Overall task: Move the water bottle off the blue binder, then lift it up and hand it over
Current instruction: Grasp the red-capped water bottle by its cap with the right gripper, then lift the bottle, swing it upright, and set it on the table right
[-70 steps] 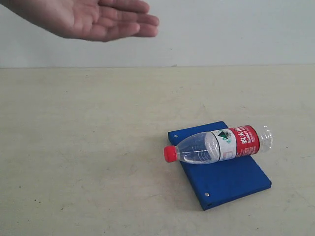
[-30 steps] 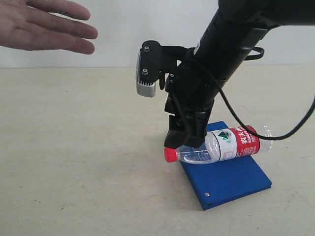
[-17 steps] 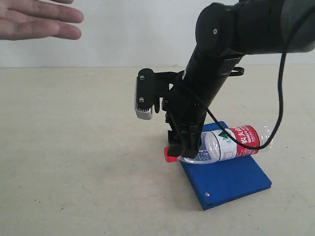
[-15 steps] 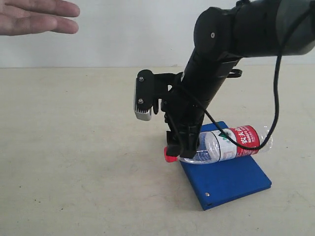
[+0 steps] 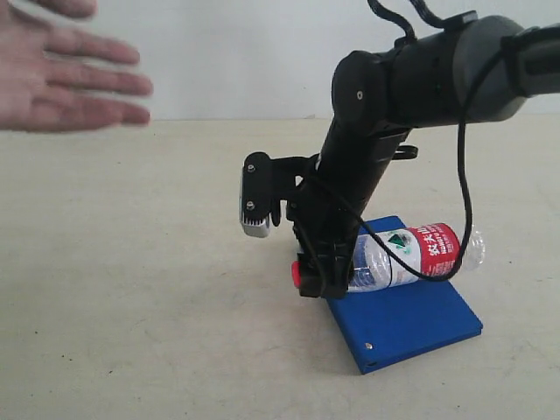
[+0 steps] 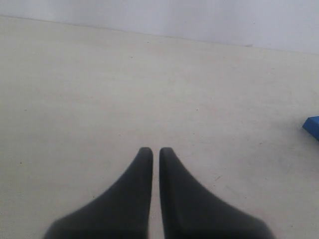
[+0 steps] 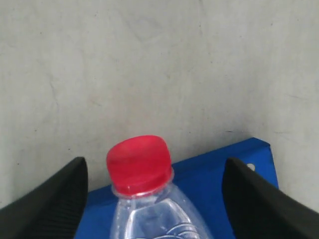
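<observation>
The water bottle lies on its side across the blue binder, its red cap poking past the binder's left edge. My right gripper is down at the bottle's cap end. In the right wrist view the right gripper is open, one finger on either side of the bottle just behind the red cap, with gaps between fingers and plastic. The binder lies beneath. My left gripper is shut and holds nothing; a corner of the binder shows at that view's edge.
An open human hand hovers palm-out at the upper left, above the far side of the beige table. The right arm's wrist camera housing sticks out to the left of the gripper.
The right arm came in from the right and dropped until its open fingers straddle the bottle's neck. The hand at upper left shifted and spread. The bottle and binder stayed put.
</observation>
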Controlling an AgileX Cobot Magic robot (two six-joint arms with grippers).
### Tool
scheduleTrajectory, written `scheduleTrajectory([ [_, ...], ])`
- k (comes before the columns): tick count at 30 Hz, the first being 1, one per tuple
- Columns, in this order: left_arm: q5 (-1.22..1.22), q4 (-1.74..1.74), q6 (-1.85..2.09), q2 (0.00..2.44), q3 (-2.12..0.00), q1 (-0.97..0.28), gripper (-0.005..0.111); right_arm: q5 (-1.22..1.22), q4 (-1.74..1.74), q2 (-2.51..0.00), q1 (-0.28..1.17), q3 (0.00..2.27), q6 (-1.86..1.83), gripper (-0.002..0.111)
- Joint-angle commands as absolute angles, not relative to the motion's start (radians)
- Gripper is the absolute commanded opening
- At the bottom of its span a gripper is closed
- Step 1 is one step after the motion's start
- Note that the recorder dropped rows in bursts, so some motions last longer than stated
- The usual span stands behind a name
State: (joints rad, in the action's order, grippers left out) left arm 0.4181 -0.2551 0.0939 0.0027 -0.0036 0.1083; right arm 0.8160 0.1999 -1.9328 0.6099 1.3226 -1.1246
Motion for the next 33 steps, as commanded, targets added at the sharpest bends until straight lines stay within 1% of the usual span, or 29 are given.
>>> scheduleTrajectory([
  [1,0.414,-0.265,0.097,0.0,0.0,0.108,0.005,0.806,0.167,-1.956,0.614,1.326,-1.132,0.066],
  [6,0.414,-0.265,0.097,0.0,0.0,0.108,0.005,0.786,0.162,-1.974,0.614,1.326,-1.134,0.066],
  [8,0.414,-0.265,0.097,0.0,0.0,0.108,0.005,0.777,0.162,-1.976,0.614,1.326,-1.134,0.06],
  [9,0.414,-0.265,0.097,0.0,0.0,0.108,0.005,0.761,0.162,-1.976,0.614,1.326,-1.115,0.046],
  [10,0.414,-0.265,0.097,0.0,0.0,0.108,0.005,0.754,0.162,-1.976,0.614,1.326,-1.102,0.038],
  [11,0.414,-0.265,0.097,0.0,0.0,0.108,0.005,0.754,0.16,-1.976,0.614,1.326,-1.087,0.016],
  [12,0.414,-0.265,0.097,0.0,0.0,0.108,0.005,0.755,0.153,-1.976,0.614,1.326,-1.074,0.006],
  [13,0.414,-0.265,0.097,0.0,0.0,0.108,0.005,0.745,0.118,-1.974,0.614,1.326,-1.014,0.0],
  [14,0.414,-0.265,0.097,0.0,0.0,0.108,0.005,0.732,0.09,-1.972,0.614,1.326,-0.966,0.0],
  [18,0.414,-0.265,0.097,0.0,0.0,0.108,0.005,0.464,-0.204,-1.913,0.571,1.326,-0.463,0.0],
  [20,0.414,-0.265,0.097,0.0,0.0,0.108,0.005,0.337,-0.305,-1.869,0.499,1.326,-0.223,0.0],
  [22,0.414,-0.265,0.097,0.0,0.0,0.108,0.005,0.251,-0.331,-1.824,0.407,1.326,-0.053,0.0],
  [28,0.414,-0.265,0.097,0.0,0.0,0.108,0.005,0.171,-0.328,-1.777,0.222,1.326,0.043,0.0],
  [33,0.414,-0.265,0.097,0.0,0.0,0.108,0.005,0.146,-0.322,-1.767,0.159,1.326,0.045,0.0],
])
